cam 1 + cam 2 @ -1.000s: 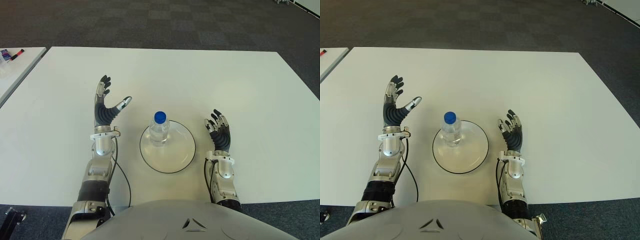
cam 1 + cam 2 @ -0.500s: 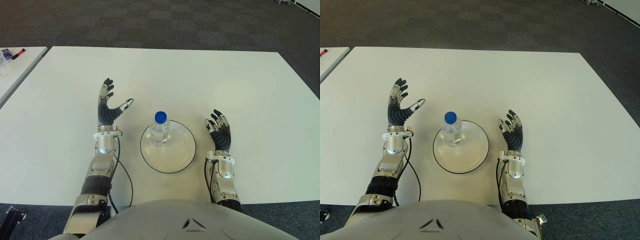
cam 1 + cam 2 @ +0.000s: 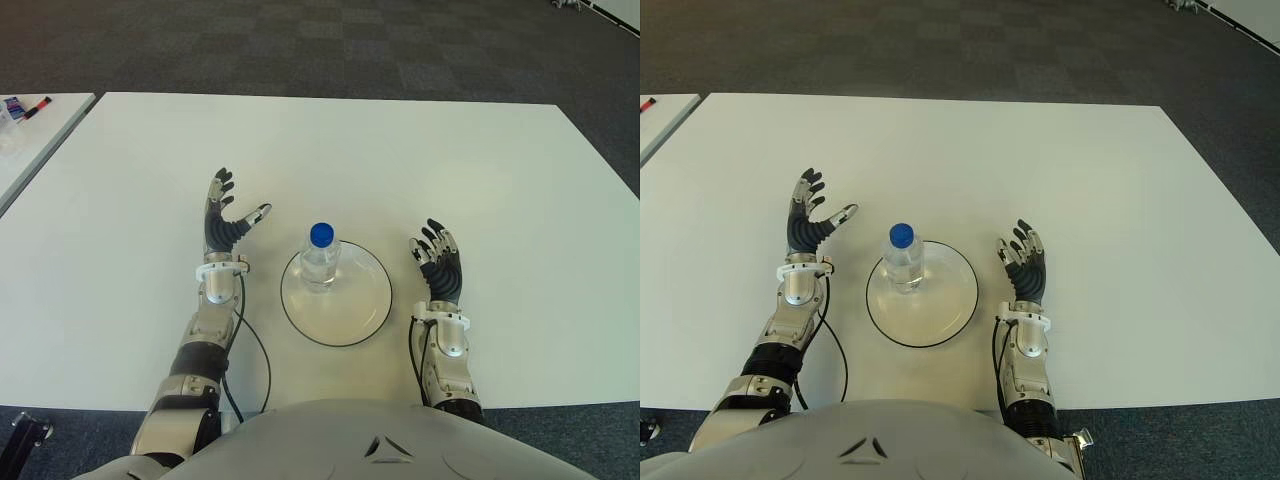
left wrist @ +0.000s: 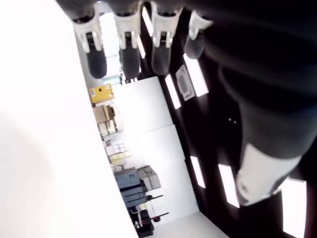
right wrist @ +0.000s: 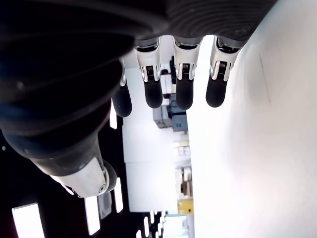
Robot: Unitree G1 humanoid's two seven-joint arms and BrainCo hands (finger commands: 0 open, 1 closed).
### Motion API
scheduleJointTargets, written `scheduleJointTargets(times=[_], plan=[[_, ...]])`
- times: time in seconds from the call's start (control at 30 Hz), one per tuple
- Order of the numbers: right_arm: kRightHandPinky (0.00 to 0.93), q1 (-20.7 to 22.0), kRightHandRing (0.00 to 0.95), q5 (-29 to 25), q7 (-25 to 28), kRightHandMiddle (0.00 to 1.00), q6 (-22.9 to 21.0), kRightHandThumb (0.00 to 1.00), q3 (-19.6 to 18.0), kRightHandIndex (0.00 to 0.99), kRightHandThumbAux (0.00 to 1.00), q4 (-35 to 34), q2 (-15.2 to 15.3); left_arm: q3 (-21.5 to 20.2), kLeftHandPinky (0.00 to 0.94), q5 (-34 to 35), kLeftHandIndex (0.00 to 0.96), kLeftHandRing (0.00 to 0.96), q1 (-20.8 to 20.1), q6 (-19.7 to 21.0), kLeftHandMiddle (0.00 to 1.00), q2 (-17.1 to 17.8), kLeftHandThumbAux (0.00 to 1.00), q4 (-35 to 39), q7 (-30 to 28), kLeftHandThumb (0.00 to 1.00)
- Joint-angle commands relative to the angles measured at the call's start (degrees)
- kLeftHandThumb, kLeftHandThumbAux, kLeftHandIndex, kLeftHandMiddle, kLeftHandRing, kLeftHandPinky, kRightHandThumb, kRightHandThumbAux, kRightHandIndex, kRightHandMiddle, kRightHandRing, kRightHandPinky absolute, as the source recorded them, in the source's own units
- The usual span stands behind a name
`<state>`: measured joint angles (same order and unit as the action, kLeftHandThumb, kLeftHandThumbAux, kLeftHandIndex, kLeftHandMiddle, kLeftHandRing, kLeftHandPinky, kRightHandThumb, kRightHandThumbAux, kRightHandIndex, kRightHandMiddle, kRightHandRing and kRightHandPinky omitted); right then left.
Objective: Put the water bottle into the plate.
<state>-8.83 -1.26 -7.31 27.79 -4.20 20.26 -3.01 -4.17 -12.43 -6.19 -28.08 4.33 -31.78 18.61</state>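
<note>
A clear water bottle [image 3: 320, 258] with a blue cap stands upright inside the glass plate [image 3: 360, 310] with a dark rim, near the table's front edge. My left hand [image 3: 225, 215] is to the left of the plate, fingers spread and holding nothing, apart from the bottle. My right hand [image 3: 438, 262] shows to the right of the plate, fingers relaxed and empty. Both wrist views show straight fingers [image 4: 126, 44] with nothing between them, like the right hand's fingers [image 5: 181, 84].
The white table [image 3: 400, 160] stretches far behind the plate. A second white table [image 3: 40, 130] at the far left carries a marker [image 3: 35, 105]. Dark carpet [image 3: 300, 40] lies beyond.
My left hand has drawn back toward me and slightly right, closer to the plate's left side, still spread. The bottle, plate and right hand have not moved.
</note>
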Motion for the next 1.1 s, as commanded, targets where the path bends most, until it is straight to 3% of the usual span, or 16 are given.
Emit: scheduleJointTargets(times=[0.03,0.57,1.1], plan=[[0.190,-3.23,0.140,-0.34,0.24,0.148,-3.00,0.496,-0.37,0.177,0.753,2.78,-0.58,-0.78,0.197,1.69,0.090,0.153,-1.33,0.62,0.138,0.07,0.763,-4.24,-0.18,0.000],[0.156,-3.67,0.115,-0.18,0.48,0.132,-3.73,0.500,-0.13,0.173,0.722,1.58,-0.44,-0.61,0.193,1.30,0.122,0.159,-2.78,-1.05,0.157,0.22,0.763,-8.07,1.83,0.000],[0.174,-3.86,0.128,-0.92,0.93,0.138,-3.65,0.520,-0.44,0.177,0.734,1.35,-0.65,-1.05,0.253,4.36,0.167,0.221,-3.78,0.94,0.211,-1.61,0.781,-12.49,0.64,0.000]])
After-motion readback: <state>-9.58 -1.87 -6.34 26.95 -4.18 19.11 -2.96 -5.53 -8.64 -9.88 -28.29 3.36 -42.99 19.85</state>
